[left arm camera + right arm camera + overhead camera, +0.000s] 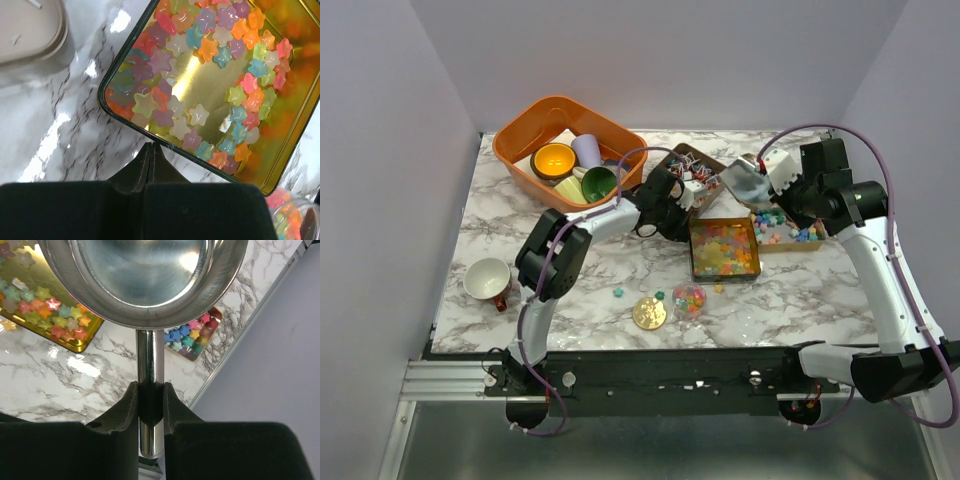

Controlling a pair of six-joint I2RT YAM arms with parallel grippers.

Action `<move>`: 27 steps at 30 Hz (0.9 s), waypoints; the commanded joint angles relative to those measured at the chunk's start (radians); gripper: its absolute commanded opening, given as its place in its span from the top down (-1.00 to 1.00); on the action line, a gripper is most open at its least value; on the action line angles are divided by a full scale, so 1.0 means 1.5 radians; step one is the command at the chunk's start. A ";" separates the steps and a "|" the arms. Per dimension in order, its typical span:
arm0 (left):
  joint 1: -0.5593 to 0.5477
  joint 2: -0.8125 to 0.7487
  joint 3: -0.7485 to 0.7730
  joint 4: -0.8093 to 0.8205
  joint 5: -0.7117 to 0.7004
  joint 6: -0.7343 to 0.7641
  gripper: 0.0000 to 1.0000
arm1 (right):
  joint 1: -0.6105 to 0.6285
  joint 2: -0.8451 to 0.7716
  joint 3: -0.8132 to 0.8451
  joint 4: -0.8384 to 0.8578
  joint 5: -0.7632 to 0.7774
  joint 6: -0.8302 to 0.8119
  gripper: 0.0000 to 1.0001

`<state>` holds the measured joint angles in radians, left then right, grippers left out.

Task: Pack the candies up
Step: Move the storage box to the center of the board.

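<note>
The left gripper [151, 150], jaws pressed together with nothing between them, points at the near rim of a gold tin [200, 85] on the marbled tabletop [60, 145]; star-shaped candies [145, 104] in pastel colours ring the tin's bare, shiny middle; a beige container [25, 30] sits upper left; a clear cup [292, 220] of candies shows at lower right.

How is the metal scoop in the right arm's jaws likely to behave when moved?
The scoop looks like rigid polished steel, so it should not flex. Its handle is a smooth round rod pinched between the jaws, so it may twist or slip. The wide bowl sits beyond the grip, probably making it front-heavy.
</note>
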<state>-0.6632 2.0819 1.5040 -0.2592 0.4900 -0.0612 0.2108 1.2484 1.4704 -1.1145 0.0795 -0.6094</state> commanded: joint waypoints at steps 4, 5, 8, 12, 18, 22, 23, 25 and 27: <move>-0.049 0.067 0.085 0.052 0.021 -0.036 1.00 | -0.016 -0.013 -0.016 0.023 -0.016 0.001 0.99; -0.052 0.070 0.097 0.055 0.020 -0.041 1.00 | -0.017 -0.013 -0.018 0.023 -0.016 0.001 0.99; -0.061 0.080 0.103 0.069 0.016 -0.057 1.00 | -0.019 -0.013 -0.018 0.023 -0.015 0.000 0.99; -0.064 0.087 0.107 0.075 0.000 -0.066 0.93 | -0.022 -0.011 -0.015 0.023 -0.011 -0.001 0.99; -0.058 0.047 0.132 0.035 -0.044 -0.019 -0.04 | -0.030 -0.006 -0.010 0.027 -0.004 -0.003 0.99; -0.039 -0.005 0.146 0.013 -0.059 0.036 -0.33 | -0.033 -0.002 -0.004 0.028 -0.005 -0.003 0.99; -0.035 -0.006 0.160 0.001 -0.087 0.059 -0.41 | -0.034 -0.001 -0.002 0.028 -0.004 -0.003 0.99; -0.024 0.008 0.178 -0.006 -0.107 0.084 -0.44 | -0.035 0.002 0.001 0.028 -0.003 -0.004 0.99; -0.016 0.031 0.222 -0.016 -0.127 0.105 -0.44 | -0.037 0.004 0.004 0.028 -0.001 -0.004 0.99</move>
<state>-0.7223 2.1418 1.7195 -0.2565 0.4026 -0.0242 0.1642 1.2499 1.4494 -1.1107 0.0788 -0.6121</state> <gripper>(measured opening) 0.718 0.232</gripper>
